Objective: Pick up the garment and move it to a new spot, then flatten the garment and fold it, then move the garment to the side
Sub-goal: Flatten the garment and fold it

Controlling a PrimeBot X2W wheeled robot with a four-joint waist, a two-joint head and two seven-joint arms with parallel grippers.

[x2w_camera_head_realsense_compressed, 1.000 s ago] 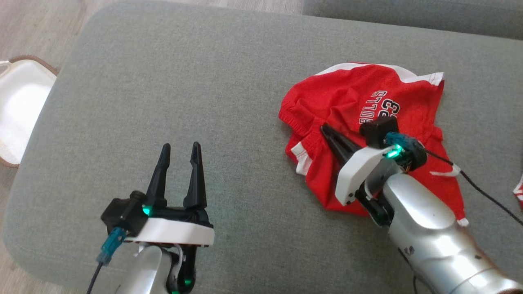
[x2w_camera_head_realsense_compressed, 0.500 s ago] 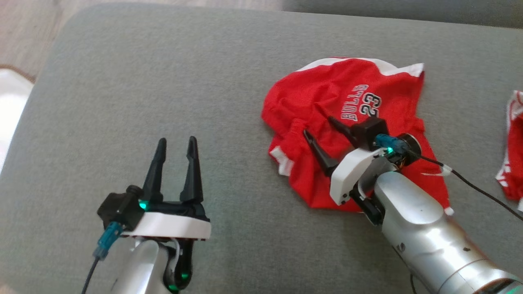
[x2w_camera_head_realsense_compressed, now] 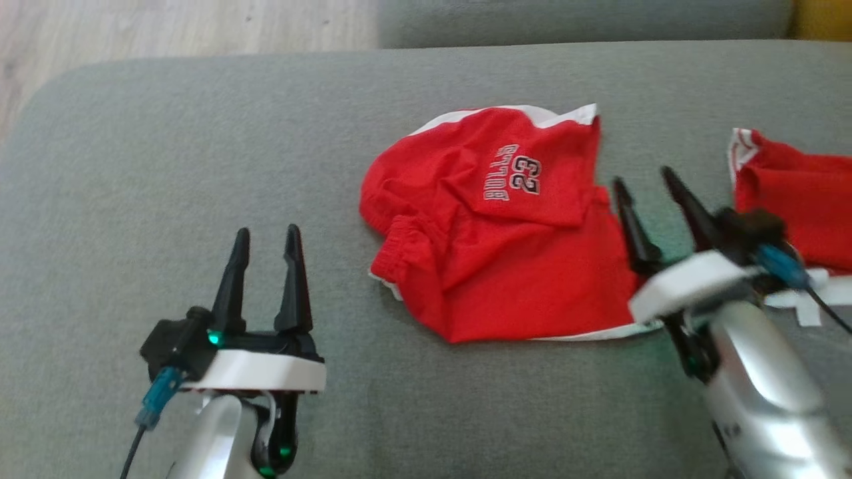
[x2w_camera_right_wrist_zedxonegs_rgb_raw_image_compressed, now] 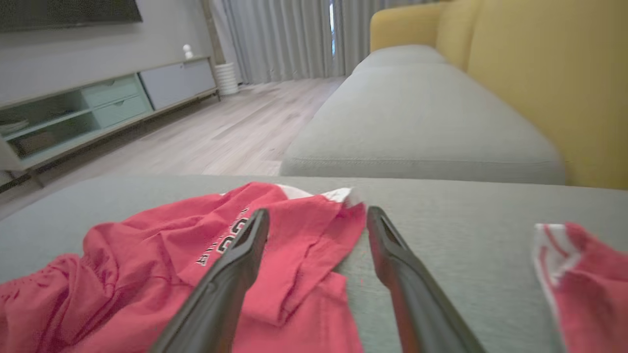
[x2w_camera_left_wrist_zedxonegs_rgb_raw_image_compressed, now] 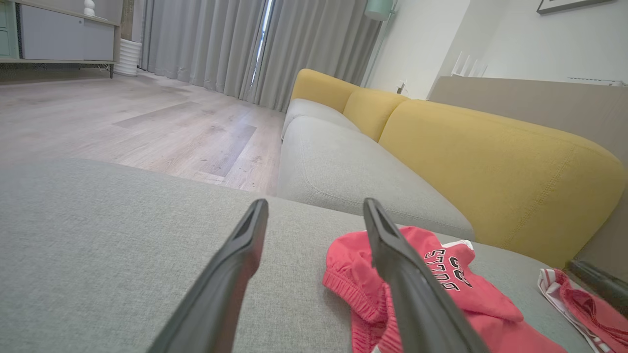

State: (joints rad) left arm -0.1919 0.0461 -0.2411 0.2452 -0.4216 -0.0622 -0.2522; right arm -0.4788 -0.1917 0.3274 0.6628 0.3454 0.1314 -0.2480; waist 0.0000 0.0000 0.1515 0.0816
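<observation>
On the grey cushion, a crumpled red garment with white trim lies at the middle, number print facing up. The right gripper hovers at its right edge, jaws spread and empty. The left gripper sits near left, well apart, also spread and empty. Another red cloth lies further right.

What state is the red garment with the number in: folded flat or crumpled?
Crumpled: the red garment lies bunched on the grey cushion, wrinkled, with uneven overlapping layers.
</observation>
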